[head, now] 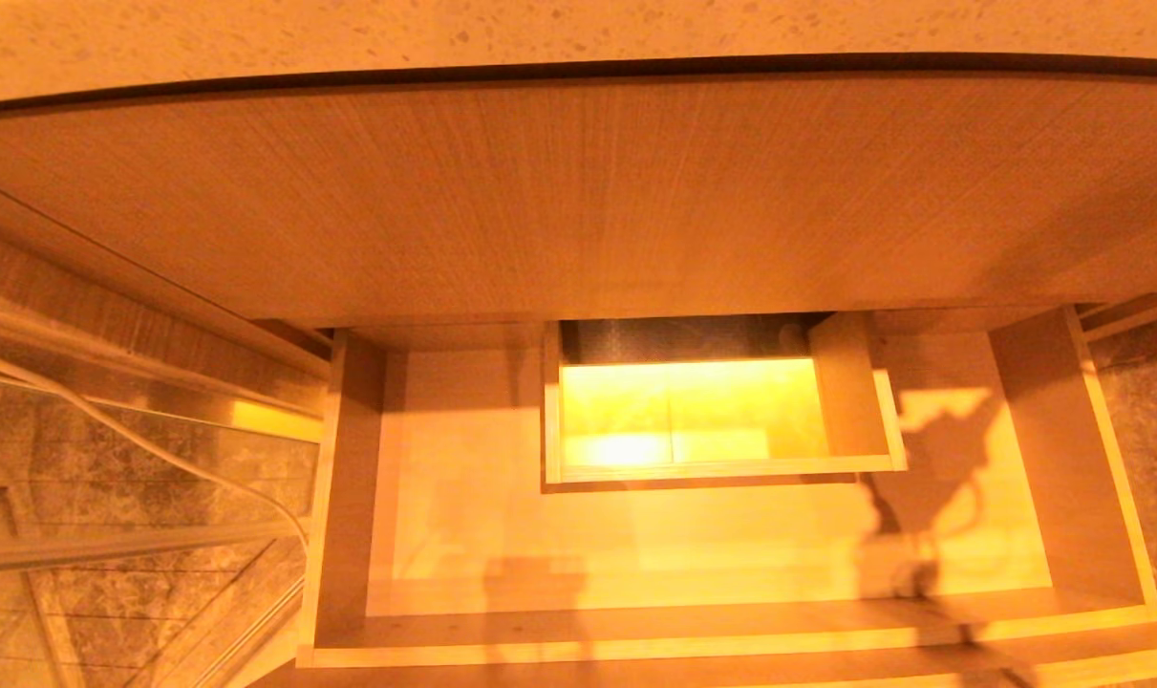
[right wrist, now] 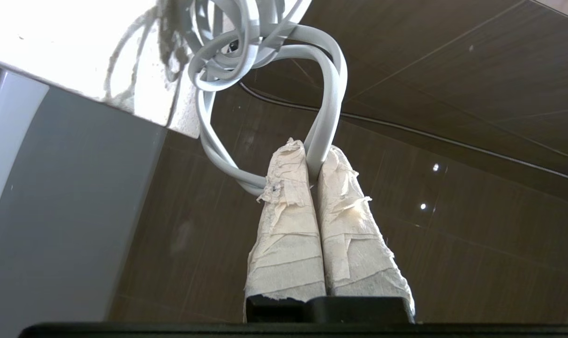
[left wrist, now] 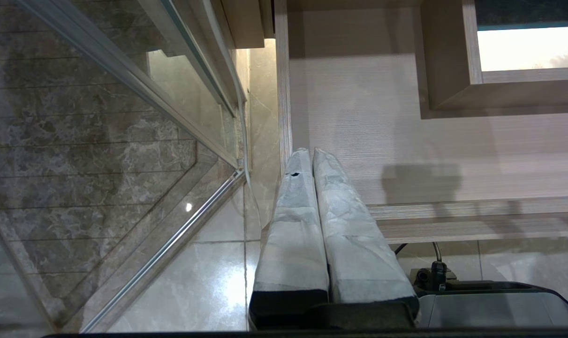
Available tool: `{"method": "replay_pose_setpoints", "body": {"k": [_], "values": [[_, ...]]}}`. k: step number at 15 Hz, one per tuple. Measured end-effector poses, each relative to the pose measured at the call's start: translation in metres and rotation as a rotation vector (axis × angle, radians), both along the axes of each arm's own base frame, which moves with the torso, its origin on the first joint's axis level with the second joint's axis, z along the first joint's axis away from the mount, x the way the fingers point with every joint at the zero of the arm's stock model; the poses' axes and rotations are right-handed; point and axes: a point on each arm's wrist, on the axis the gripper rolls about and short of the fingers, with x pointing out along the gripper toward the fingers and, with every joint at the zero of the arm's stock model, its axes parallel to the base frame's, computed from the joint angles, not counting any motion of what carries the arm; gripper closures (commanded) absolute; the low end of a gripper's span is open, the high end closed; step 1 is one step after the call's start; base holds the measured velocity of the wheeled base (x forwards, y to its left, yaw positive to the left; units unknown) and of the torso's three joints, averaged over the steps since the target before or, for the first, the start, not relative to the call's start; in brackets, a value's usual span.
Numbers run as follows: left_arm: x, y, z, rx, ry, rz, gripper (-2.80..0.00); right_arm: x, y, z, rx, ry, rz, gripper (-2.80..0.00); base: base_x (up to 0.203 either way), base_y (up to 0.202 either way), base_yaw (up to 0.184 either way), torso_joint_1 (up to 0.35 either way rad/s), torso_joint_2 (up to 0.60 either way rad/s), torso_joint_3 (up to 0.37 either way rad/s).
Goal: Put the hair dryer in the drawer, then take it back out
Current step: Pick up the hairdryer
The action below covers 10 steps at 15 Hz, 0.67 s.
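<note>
Taped fingers (right wrist: pixel 288 197) of the right gripper (right wrist: pixel 314 162) pinch a grey cord (right wrist: pixel 328 94) — no hair dryer shows anywhere. Left gripper (left wrist: pixel 311 157) is closed, empty, at the open drawer's (head: pixel 349 478) left wall — boxed cut-out (head: pixel 712 468) inside.

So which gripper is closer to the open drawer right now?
Left. The left gripper hangs shut at the drawer's left front corner. The right gripper is nowhere by it, clamped on a loop of grey cord before a dark tiled wall.
</note>
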Motion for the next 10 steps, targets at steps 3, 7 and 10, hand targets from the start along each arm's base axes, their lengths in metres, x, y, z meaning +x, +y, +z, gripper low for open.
{"method": "replay_pose_setpoints", "body": {"k": [3,7,10], "values": [[0.0,0.0,0.0,0.0,0.0,0.0,0.0,-0.0062,0.0028,-0.0006,-0.001,-0.007,0.004,0.0,0.0,0.0,0.0,0.0,0.0,0.0],[0.0,0.0,0.0,0.0,0.0,0.0,0.0,-0.0095,0.0042,-0.002,-0.002,-0.008,0.006,0.0,0.0,0.0,0.0,0.0,0.0,0.0],[0.0,0.0,0.0,0.0,0.0,0.0,0.0,-0.0105,0.0048,-0.0026,-0.006,-0.006,0.011,-2.8,0.0,0.0,0.0,0.0,0.0,0.0]]}}
